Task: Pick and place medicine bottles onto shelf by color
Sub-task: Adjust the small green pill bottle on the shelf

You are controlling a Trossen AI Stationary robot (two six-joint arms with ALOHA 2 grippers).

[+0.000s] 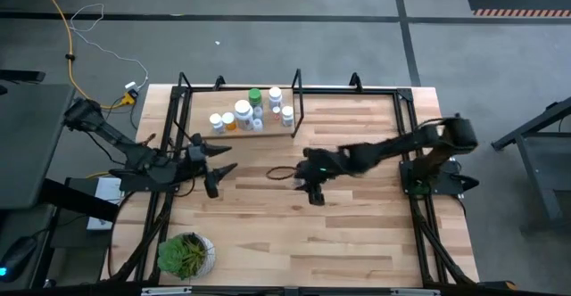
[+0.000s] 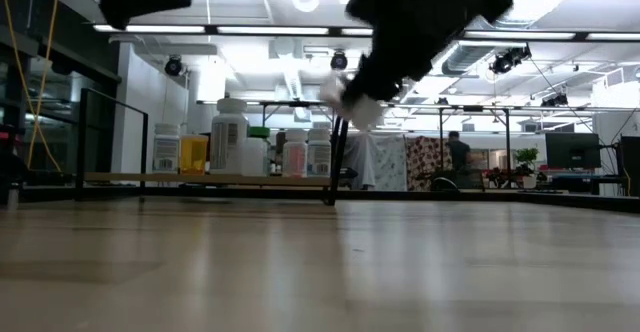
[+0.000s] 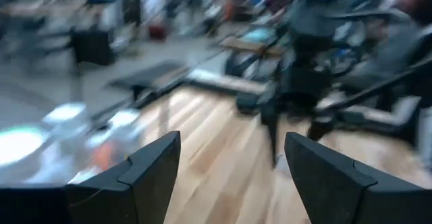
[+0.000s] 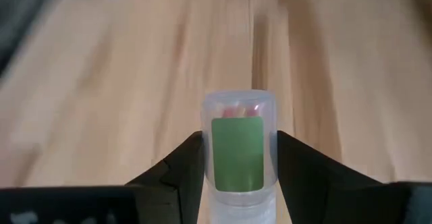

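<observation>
**Over mid-tabletop: bottle in my right end effector, shelf not yet reached**

Above the middle of the tabletop (image 1: 357, 234), my right end effector (image 1: 314, 187) is clamped on a small clear bottle (image 4: 237, 146) with a green label; both fingers press its sides. My left end effector (image 1: 217, 164) hangs with jaws apart and nothing between them, near the front of the shelf (image 1: 201, 136).

Shelf stock, far left of the tabletop: a cluster of medicine bottles (image 1: 252, 111), mostly white, one green-capped (image 1: 255, 94), one orange (image 1: 230, 125).

Step in hand, as I judge it: hand the bottle over to my left end effector. To do it well, keep the grip firm, bring the bottle between the open left jaws, and let go only once they have closed on it, without knocking the end effectors together.

View notes:
- Right wrist view alone shows the label and the grip; from above the bottle is hidden under the end effector.
- Low view alone shows the carried bottle off the tabletop and the shelf bottles (image 2: 229, 137) standing upright in a row.
- High view alone gives the gap between the carried bottle and the shelf.
</observation>
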